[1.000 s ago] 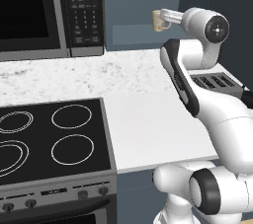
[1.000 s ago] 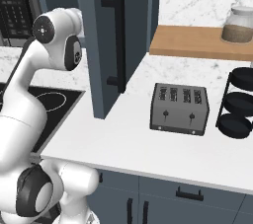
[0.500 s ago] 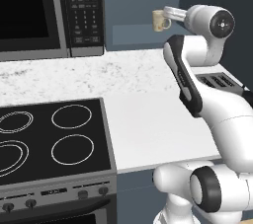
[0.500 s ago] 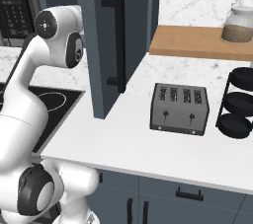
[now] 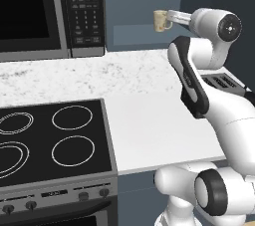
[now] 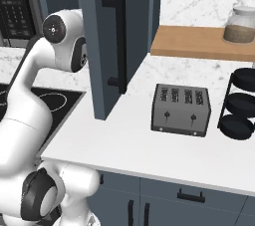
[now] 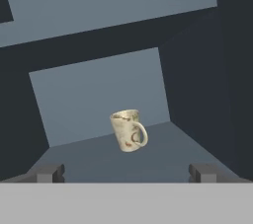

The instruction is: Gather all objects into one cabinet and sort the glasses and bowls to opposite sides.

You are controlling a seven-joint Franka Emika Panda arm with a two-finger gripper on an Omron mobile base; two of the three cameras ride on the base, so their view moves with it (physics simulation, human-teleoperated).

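A cream mug (image 7: 128, 130) is seen standing on the cabinet shelf (image 7: 163, 154), roughly mid-shelf, handle turned to the view's right, well short of the back wall. In the left base view the same mug (image 5: 160, 20) shows just in front of the arm's wrist, up at cabinet height, above the desk (image 5: 149, 125).

The tool (image 7: 127, 172) is held just in front of the mug, pointed into the cabinet; its fingertips (image 7: 49, 172) are spread as wide as they go, w/ nothing between them. The mug is not touched by either fingertip; it sits apart from them, further in.

The cabinet door (image 6: 107, 46) w/ its black bar handle (image 6: 119, 41) is swung open, edge-on toward the right base camera, w/ the arm reaching in behind it.

Further out from the mug: a toaster (image 6: 182, 110) on the desk to the right of the door, a black tiered rack (image 6: 239, 105) beyond it, a jar (image 6: 240, 25) on a wooden board (image 6: 199, 43). Left of the cabinet, a microwave (image 5: 50, 13) above a stove top (image 5: 50, 140).

Progress, as judged: one cream mug is in the cabinet, just set down. The orange mug, second cream mug and bowl are not accounted for, so gathering and sorting to opposite sides are taken as mostly left to do.
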